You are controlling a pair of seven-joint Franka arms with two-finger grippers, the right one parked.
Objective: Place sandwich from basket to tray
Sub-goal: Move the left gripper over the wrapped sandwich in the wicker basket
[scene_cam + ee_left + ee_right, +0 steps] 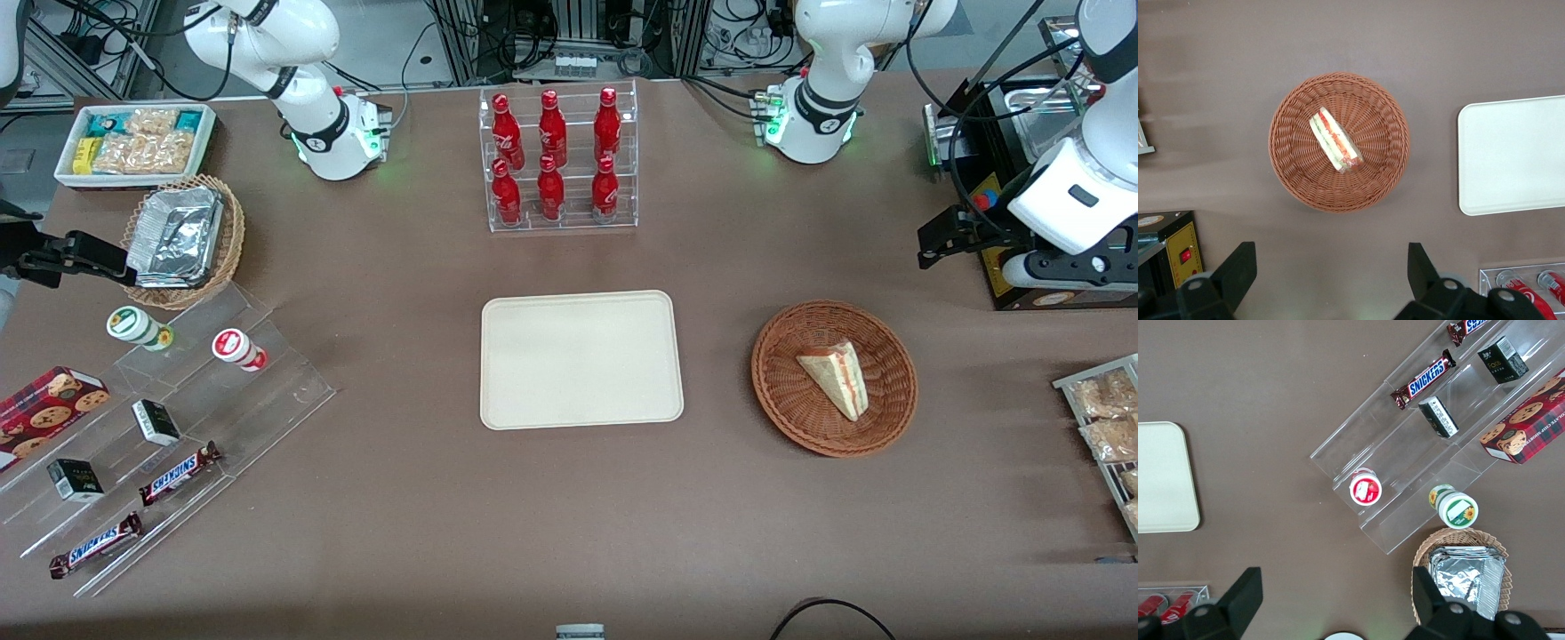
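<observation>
While the sandwich (836, 376) lies flat in the wicker basket (782, 391), filling edge exposed, the left gripper (1327, 280) hangs high above, well apart, fingers spread wide, presumably for descent. Beside the basket, the tray (581, 360) awaits.

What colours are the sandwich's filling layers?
Pink-red and green, between white bread; sandwich shows best in the left wrist view.
</observation>
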